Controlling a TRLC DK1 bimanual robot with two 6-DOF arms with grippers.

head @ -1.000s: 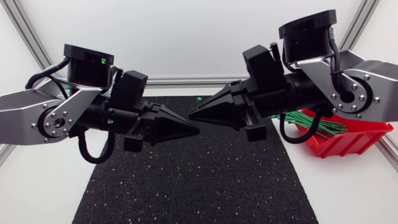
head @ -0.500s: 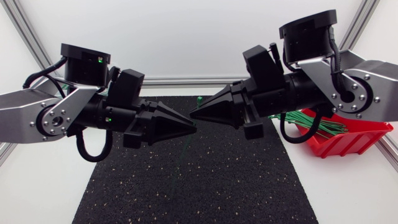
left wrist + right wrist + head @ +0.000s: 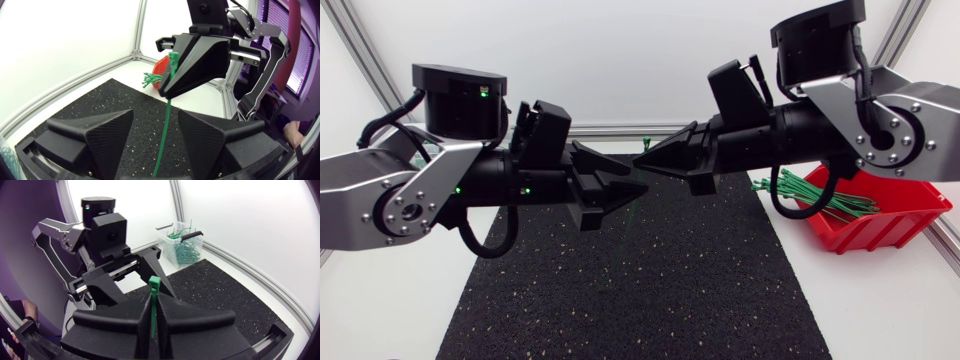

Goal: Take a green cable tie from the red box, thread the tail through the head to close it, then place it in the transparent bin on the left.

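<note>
My right gripper (image 3: 640,162) is shut on a green cable tie (image 3: 167,125) just below its head (image 3: 154,282), high over the black mat. The strap hangs straight down from there. It passes between the fingers of my left gripper (image 3: 156,117), which stand apart and do not clamp it. The two grippers meet tip to tip above the mat's far half, with my left gripper (image 3: 620,178) open. The red box (image 3: 880,225) at the right holds several more green ties (image 3: 815,195). The transparent bin (image 3: 182,245) with ties in it stands at the far corner behind my left arm.
The black speckled mat (image 3: 630,290) covers the middle of the white table. An aluminium frame rail (image 3: 610,130) runs along the back edge.
My left gripper has opened and let go of the tie's strap. The right gripper has stayed shut on the tie and lifted slightly.
</note>
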